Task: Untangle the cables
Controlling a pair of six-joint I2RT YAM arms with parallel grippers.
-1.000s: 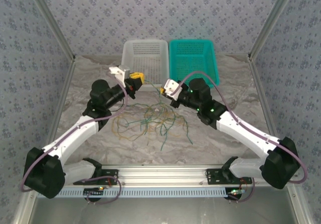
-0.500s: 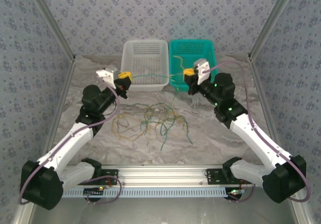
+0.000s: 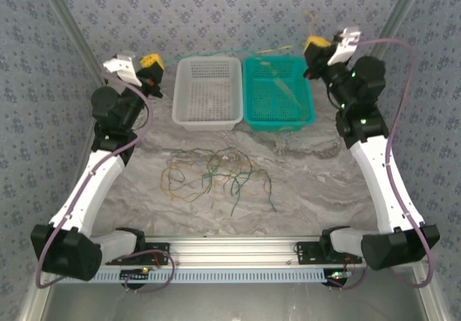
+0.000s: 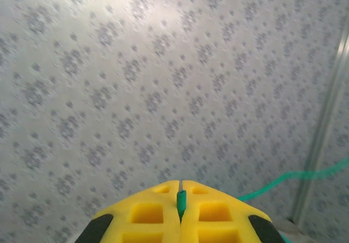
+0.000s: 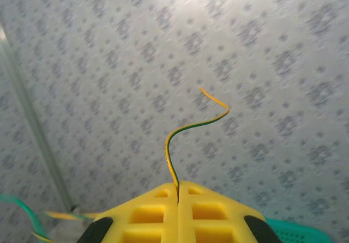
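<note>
Change: a second ago both arms were already held well above the table, fingers close together. Now they have swung up and far apart, and a lifted strand (image 3: 216,52) spans the gap between them.
Left fingers (image 3: 151,62): raised near the back wall, just left of the white basket (image 3: 207,125), closed on the strand's green end.
Right fingers (image 3: 315,45): raised past the far right corner of the teal basket (image 3: 279,123), closed on the yellowish end.
Lifted strand: runs nearly straight above the far rims of both baskets, well clear of the pile.
Meaning: the strand looks pulled free of the tangle; judging by the baskets, dropping it into one is probably next. The task seems early.
Pile of cables: lies on the table (image 3: 324,184) in front of the baskets, green and tan loops crossing.
Left wrist view: the green strand (image 4: 181,200) sits pinched in the seam between the yellow pads (image 4: 147,213), a detail too small from above.
Right wrist view: a short free tail (image 5: 191,125) curls up beyond the pads (image 5: 204,213).
Unclear: whether this is one two-coloured strand or two joined.
</note>
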